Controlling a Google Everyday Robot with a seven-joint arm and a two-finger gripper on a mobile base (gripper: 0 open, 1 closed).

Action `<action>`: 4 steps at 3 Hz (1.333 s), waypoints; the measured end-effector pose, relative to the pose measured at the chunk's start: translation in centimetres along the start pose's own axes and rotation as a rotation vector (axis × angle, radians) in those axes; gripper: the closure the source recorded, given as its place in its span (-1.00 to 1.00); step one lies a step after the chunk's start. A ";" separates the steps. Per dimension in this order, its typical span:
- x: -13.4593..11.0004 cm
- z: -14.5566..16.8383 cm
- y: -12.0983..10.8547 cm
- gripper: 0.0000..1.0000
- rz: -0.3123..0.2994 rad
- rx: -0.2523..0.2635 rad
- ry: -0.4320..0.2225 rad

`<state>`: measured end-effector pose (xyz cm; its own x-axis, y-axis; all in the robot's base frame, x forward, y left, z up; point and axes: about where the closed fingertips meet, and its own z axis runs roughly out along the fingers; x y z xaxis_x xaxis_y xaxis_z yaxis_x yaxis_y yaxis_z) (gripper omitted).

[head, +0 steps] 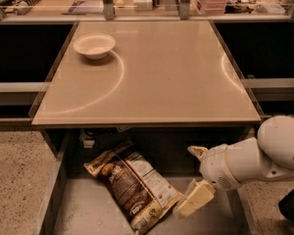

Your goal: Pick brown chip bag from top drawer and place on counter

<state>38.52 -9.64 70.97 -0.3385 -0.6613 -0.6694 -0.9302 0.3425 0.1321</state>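
The brown chip bag lies flat and slanted on the grey floor of the open top drawer, below the front edge of the beige counter. Its white nutrition panel faces up. My gripper reaches in from the right on a white arm, just right of the bag's lower end. Its cream fingers are spread apart and hold nothing; the lower one sits close beside the bag's edge.
A white bowl sits at the counter's back left. A cluttered bench with metal posts runs behind the counter. Speckled floor lies left of the drawer. The drawer's left wall rises beside the bag.
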 end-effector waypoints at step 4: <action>1.5 11.4 -6.0 -0.62 0.018 -0.097 -0.096</action>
<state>45.18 -5.02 60.84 -0.3445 -0.5872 -0.7325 -0.9350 0.2843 0.2118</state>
